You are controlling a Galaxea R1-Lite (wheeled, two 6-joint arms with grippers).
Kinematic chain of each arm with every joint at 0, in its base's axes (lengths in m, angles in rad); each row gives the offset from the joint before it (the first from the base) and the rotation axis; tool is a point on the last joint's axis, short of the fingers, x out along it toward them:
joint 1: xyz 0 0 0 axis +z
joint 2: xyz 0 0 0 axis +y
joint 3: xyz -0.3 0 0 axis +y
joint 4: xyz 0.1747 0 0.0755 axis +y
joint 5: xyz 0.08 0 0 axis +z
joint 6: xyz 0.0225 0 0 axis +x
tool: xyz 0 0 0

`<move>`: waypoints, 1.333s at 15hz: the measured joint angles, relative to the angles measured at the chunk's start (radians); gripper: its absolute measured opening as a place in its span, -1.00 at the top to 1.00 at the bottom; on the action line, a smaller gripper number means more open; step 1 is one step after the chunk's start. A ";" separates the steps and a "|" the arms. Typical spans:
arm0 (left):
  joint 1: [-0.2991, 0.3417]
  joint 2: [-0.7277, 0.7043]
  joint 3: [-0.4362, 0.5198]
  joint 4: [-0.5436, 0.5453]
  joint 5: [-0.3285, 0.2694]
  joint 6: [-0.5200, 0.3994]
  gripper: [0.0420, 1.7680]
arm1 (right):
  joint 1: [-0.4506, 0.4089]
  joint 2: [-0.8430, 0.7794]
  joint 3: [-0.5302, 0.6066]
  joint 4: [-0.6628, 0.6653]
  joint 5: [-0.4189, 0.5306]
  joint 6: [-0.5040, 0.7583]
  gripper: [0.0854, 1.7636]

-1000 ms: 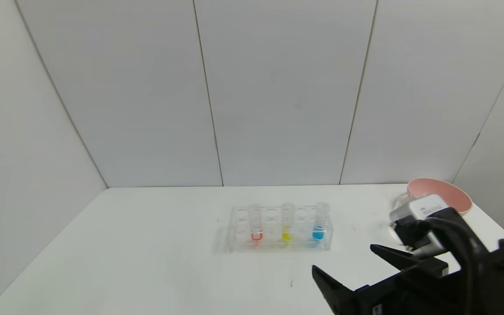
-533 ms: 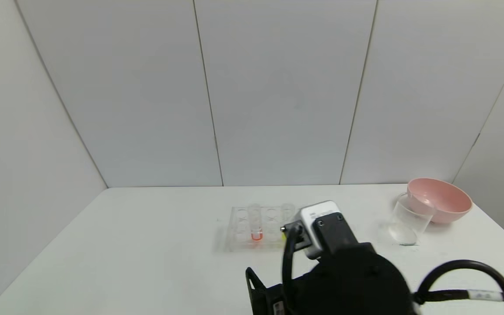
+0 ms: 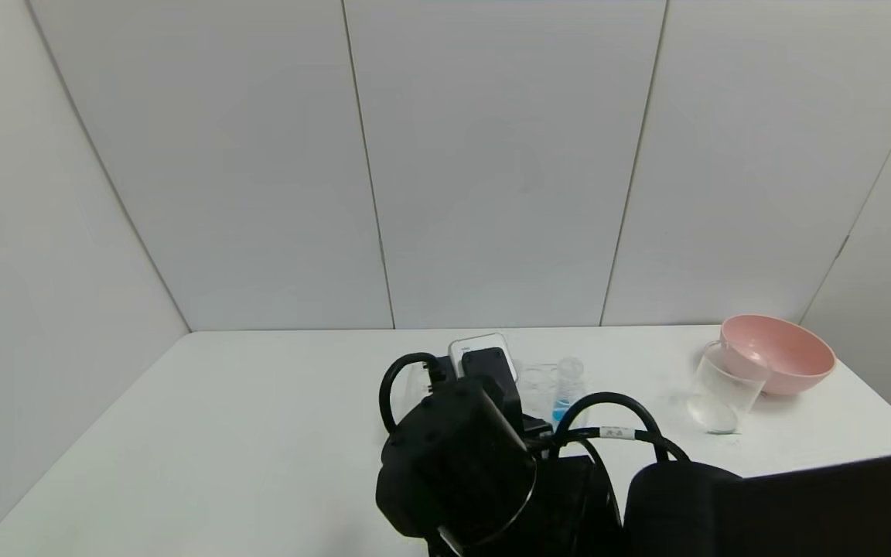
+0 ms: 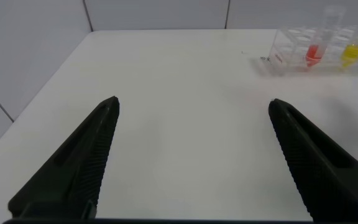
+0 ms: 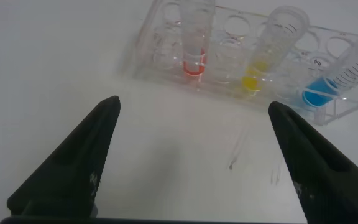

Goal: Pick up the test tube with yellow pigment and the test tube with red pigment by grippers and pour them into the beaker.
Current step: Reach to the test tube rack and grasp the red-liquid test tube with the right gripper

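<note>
Right gripper at tube rack, jaws wide and empty; left gripper idle, likewise spread.

Right gripper [image 5: 191, 155]: black, long flat jaws set wide apart, holding nothing, above the white table [image 3: 260, 402] just short of the clear many-holed plastic rack [image 5: 166, 46]. Standing in the rack ahead of the jaws: slim clear test tube with red-orange liquid [image 5: 193, 43], about midway between the jaws; slim clear test tube with yellow liquid [image 5: 267, 50], toward the right-hand jaw; clear graduated tube with blue liquid [image 5: 337, 78], toward the right-hand jaw. In the head view the arm hides most of the rack. Small clear straight-sided beaker [image 3: 722, 391]: well off to this gripper's right, touching or just beside the pink bowl [image 3: 782, 352]. Left gripper [image 4: 191, 155]: black jaws wide apart, empty, over bare table, rack well ahead and to its right.
</note>
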 joint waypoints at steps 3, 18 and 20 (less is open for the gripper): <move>0.000 0.000 0.000 0.000 0.000 0.000 -0.94 | -0.012 0.066 -0.038 -0.010 0.000 0.003 -0.94; -0.001 0.000 0.000 0.000 0.000 0.000 -0.94 | -0.095 0.306 -0.284 -0.012 -0.001 -0.001 -0.94; 0.000 0.000 0.000 0.000 0.000 0.000 -0.94 | -0.106 0.322 -0.315 -0.010 -0.001 -0.017 -0.94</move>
